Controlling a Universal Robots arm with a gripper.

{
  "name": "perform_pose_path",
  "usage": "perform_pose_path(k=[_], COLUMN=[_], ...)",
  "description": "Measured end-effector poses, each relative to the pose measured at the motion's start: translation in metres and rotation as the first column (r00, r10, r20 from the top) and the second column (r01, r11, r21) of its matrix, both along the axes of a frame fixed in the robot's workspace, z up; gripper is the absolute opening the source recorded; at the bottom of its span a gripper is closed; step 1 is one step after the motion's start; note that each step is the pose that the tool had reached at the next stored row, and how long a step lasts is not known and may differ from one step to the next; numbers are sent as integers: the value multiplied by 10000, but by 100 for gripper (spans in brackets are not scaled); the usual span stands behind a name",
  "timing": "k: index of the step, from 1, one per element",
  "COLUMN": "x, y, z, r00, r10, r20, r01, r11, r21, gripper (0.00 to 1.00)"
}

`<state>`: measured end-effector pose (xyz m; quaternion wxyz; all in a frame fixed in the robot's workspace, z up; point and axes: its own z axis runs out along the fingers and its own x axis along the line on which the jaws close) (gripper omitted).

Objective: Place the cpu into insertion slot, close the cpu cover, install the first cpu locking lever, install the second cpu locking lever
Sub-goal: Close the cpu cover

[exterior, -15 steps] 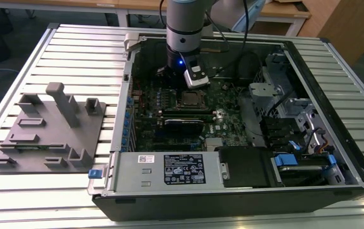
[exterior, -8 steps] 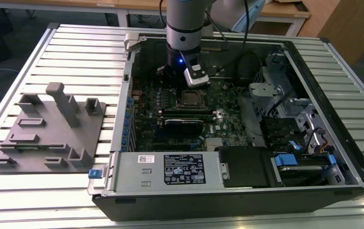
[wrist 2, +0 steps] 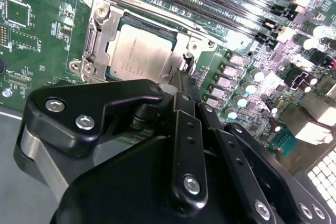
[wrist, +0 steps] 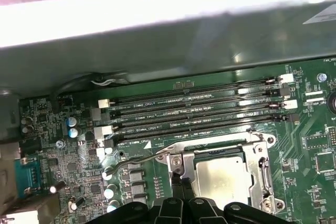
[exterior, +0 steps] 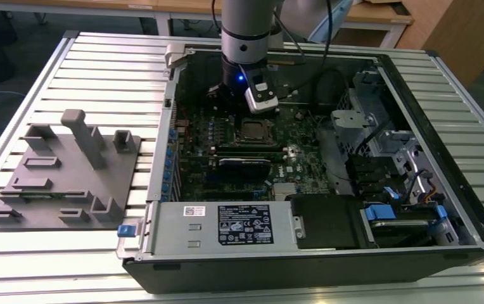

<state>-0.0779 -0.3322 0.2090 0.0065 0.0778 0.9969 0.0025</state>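
1 cpu (wrist 2: 139, 51) | top up in insertion slot (wrist 2: 97, 39) | tool (wrist 2: 182, 75) closed @ its rim

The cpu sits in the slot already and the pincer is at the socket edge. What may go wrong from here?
1. The pincer is close to the cpu cover; a slip may scratch the cpu.
2. The wire locking lever lies beside small capacitors, which a sideways push might hit.
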Motion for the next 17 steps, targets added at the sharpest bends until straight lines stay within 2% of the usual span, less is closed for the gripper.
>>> perform_pose_path(k=[2, 5, 9, 17], x=[-1, 4, 35, 205], y=[-1, 0, 0, 0], z=[-1, -13, -21, -29], r00=[10000, 10000, 9999, 9999], r10=[1, 0, 0, 0], r20=[12, 66, 134, 161], r01=[-1, -1, -2, -2], r11=[10000, 10000, 9999, 9999], r21=[25, 96, 112, 112], gripper=[10, 10, 10, 10])
